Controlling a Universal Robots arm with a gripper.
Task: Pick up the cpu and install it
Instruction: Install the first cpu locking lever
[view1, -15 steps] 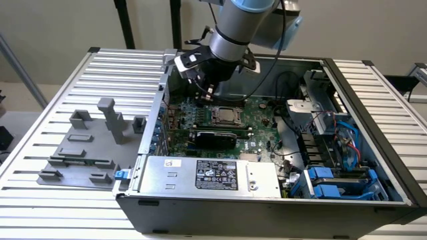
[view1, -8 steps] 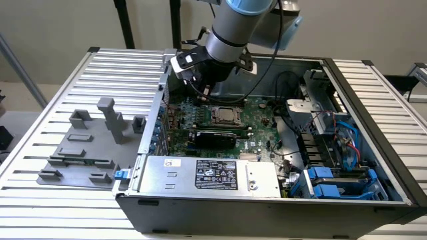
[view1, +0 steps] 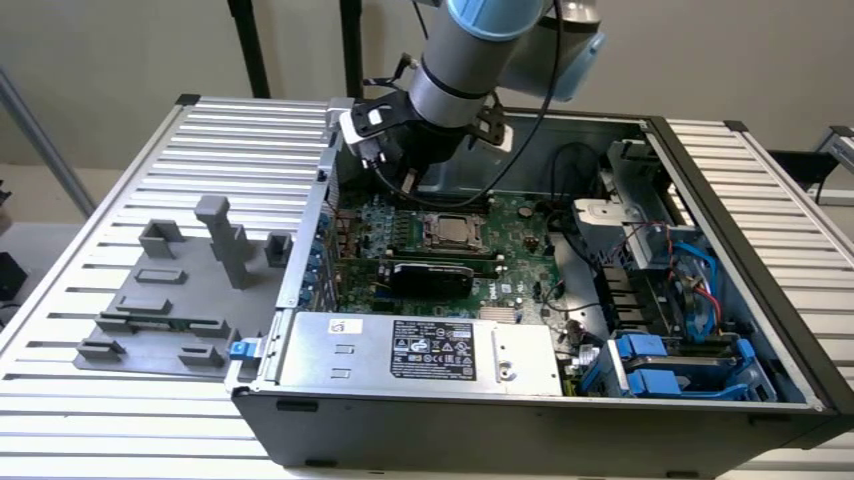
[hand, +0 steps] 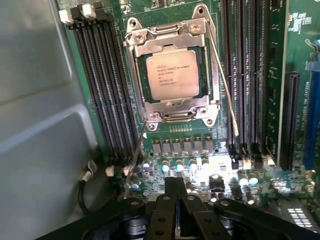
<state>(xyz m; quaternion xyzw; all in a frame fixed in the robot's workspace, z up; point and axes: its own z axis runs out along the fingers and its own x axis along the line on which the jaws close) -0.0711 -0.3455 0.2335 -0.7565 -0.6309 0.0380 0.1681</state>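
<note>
The cpu (hand: 172, 75), a silvery square chip with printed text, lies flat in the black socket on the green motherboard (hand: 200, 165), with the socket's metal frame (hand: 172, 30) around it. The same cpu (view1: 451, 230) shows in the exterior view, in the middle of the board inside the open computer case. My gripper (hand: 176, 192) hovers above the board beside the socket, apart from the chip. Its black fingers are pressed together with nothing between them. In the exterior view the arm (view1: 461, 75) reaches down into the case at the far side, just behind the socket.
Rows of black memory slots (hand: 107, 80) flank the socket on both sides. The case's grey side wall (hand: 40, 125) stands close by. A power supply (view1: 420, 352), drive bays with blue tabs (view1: 667, 370) and loose cables fill the case. Grey fixture blocks (view1: 174, 300) sit on the slatted table at the exterior view's left.
</note>
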